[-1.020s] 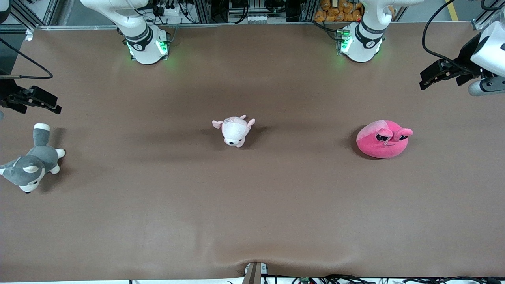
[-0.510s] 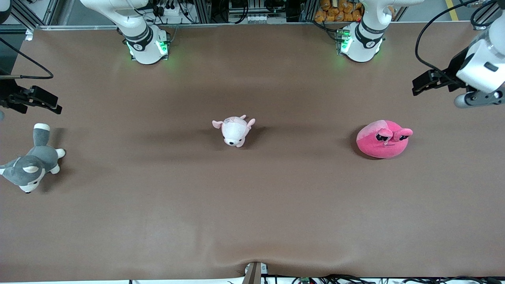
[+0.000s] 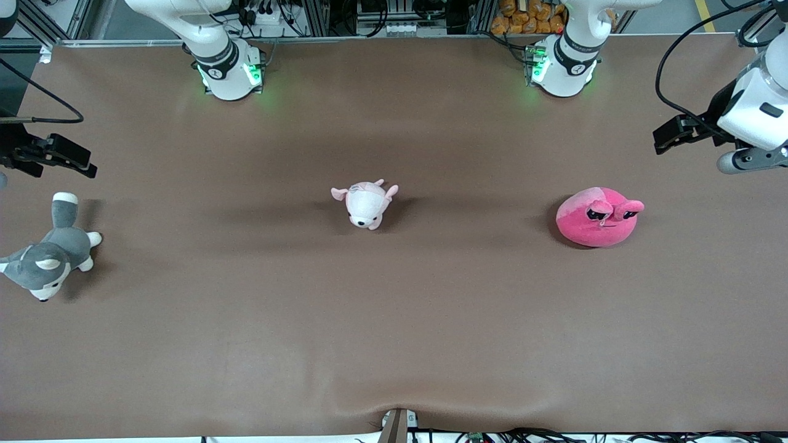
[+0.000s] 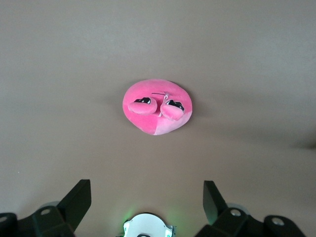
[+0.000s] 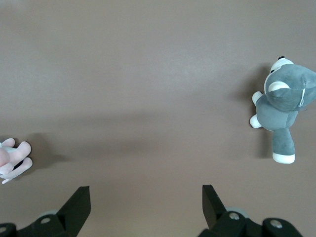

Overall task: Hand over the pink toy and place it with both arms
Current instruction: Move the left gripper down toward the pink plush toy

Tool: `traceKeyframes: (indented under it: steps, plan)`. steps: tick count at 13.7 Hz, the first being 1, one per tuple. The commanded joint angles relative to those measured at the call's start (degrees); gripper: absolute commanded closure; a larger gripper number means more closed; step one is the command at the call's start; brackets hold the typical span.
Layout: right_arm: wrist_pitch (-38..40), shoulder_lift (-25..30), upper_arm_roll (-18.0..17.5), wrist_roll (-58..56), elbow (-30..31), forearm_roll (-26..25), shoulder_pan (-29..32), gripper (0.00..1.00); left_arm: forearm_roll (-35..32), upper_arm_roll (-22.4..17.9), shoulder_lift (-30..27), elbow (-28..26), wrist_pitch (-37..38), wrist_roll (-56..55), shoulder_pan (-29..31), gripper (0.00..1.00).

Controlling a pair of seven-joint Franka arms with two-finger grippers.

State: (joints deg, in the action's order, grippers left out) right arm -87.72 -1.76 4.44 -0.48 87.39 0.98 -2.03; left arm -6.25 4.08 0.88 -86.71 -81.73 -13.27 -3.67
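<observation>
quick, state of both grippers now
left gripper: open, empty, up over the table near pink toy
right gripper: open, empty, waiting

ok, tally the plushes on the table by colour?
Hot pink: 1, the pink toy
Pale pink and white: 1, the small animal
Grey and white: 1, the husky
Total: 3

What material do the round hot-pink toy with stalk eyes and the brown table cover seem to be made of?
The round hot-pink toy with stalk eyes: apparently soft plush fabric, matte and slightly fuzzy, with a rounded stuffed shape and sewn-looking dark eyelids.

The brown table cover: probably a flexible sheet, perhaps vinyl or leatherette, smooth with a faint sheen; it puckers at the edge nearest the front camera.
</observation>
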Motion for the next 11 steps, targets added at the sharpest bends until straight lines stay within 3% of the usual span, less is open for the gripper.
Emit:
traceKeyframes:
  steps: [1, 11]
  plan:
    - [0.1, -0.2, -0.5, -0.6, -0.6, -0.3, 0.5, 0.0, -1.0, -0.1, 1.4, 0.2, -1.5, -0.1, 1.0, 0.0]
    - [0.0, -0.3, -0.5, -0.6, -0.6, -0.3, 0.5, 0.0, -1.9, -0.2, 5.7, 0.6, -6.5, 1.0, 4.5, 0.0]
